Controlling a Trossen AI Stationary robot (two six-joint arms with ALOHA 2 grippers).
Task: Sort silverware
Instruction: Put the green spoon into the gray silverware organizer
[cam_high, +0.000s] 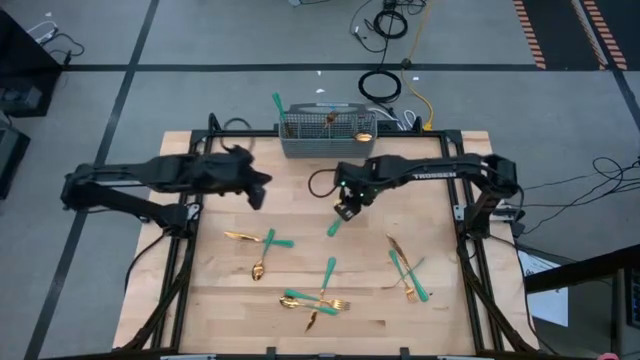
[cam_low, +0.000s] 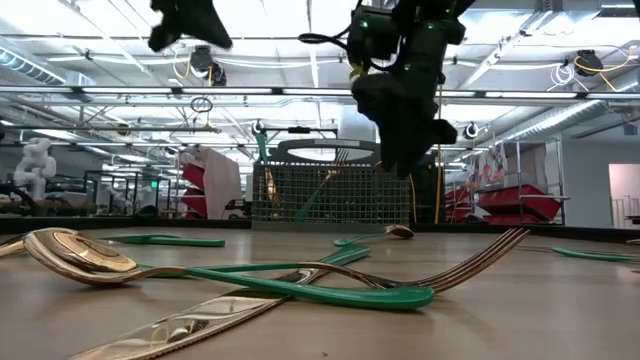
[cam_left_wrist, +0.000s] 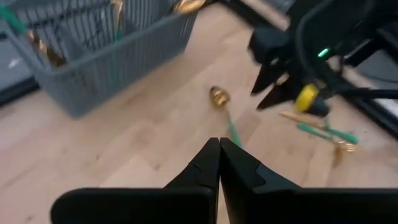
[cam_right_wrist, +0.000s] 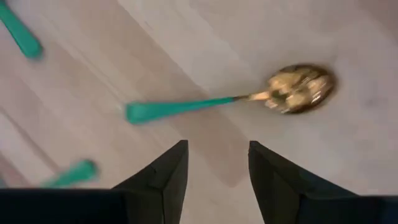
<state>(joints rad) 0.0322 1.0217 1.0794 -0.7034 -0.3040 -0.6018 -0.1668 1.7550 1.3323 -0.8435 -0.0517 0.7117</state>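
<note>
While the right gripper (cam_high: 345, 210) hangs above a spoon (cam_right_wrist: 249, 99) near the middle of the surface (cam_high: 230, 300), its fingers (cam_right_wrist: 163, 171) stand apart with nothing between them. The spoon lies flat below, gold bowl toward the basket (cam_high: 328, 135), teal handle pointing away. The left gripper (cam_left_wrist: 219, 155) is raised over the surface's left part, near the basket, fingers pressed together and empty. The rest of the silverware (cam_high: 320, 292) lies scattered across the near half of the surface: a pair at left, a cluster at centre, a few at right. Several pieces already stand in the basket at the far edge.
</note>
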